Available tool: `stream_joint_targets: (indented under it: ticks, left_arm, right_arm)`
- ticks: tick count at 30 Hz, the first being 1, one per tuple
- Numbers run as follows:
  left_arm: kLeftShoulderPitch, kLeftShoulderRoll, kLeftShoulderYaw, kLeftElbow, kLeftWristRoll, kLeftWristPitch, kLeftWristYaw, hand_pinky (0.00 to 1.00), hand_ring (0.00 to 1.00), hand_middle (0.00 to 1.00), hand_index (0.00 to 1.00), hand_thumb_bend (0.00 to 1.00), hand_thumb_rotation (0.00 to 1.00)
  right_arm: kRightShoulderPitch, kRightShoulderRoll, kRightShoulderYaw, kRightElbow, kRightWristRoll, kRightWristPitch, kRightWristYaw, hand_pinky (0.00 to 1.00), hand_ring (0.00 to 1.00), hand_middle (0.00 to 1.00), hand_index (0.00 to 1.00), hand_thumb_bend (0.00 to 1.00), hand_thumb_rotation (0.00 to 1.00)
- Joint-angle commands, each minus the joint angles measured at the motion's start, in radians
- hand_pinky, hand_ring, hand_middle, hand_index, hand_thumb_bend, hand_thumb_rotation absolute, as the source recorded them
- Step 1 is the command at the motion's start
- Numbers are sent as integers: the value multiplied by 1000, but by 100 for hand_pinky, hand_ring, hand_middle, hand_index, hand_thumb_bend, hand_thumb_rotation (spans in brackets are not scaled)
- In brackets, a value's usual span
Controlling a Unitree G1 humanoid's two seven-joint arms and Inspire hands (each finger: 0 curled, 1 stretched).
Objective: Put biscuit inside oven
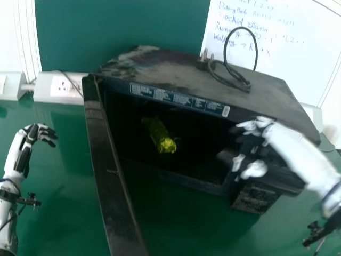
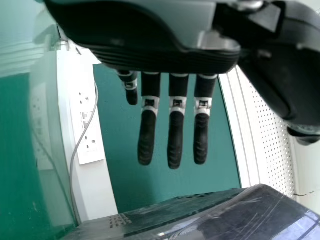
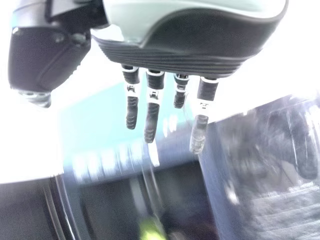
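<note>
Oven (image 1: 181, 74) on bench (image 1: 58, 224), door (image 1: 114, 181) open, yellow-green biscuit packet (image 1: 160, 136) inside on the oven floor. Right hand (image 1: 266, 129) at the control-panel side of the opening, fingers (image 3: 152, 120) extended, spread a bit, holding nothing; packet apart from them, deeper toward the middle. Left hand (image 1: 37, 133) outside, beyond the door, fingers loosely extended, holding nothing, well apart from packet.

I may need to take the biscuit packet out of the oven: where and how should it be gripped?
Grip across the near end of the packet, probably with the right robot hand entering through the open front of the oven, clear of the left-hand door. The packet looks long and narrow, its bright end toward the opening.
</note>
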Motion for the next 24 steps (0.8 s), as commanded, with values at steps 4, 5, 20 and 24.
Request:
stream_joint_targets:
  ticks: [4,5,20,24]
  left_arm:
    - [43,-2,-12,-77,-16,-14,-27,34,39,47,49,52,8]
    - [48,-4,-15,-89,-25,-15,-40,34,40,48,49,52,8]
    - [126,-44,-94,-348,-73,78,-125,33,40,46,49,52,7]
    - [152,-50,-132,-458,-18,126,-109,31,38,45,48,51,7]
  right_arm:
    - [1,123,-110,55,60,-126,-260,39,48,60,71,75,44]
    - [6,139,-110,78,55,-177,-319,36,45,58,69,77,48]
    - [40,148,-49,271,-159,-281,-816,19,27,45,61,81,56]
    - [27,138,-33,289,-127,-263,-831,19,29,45,54,80,54]
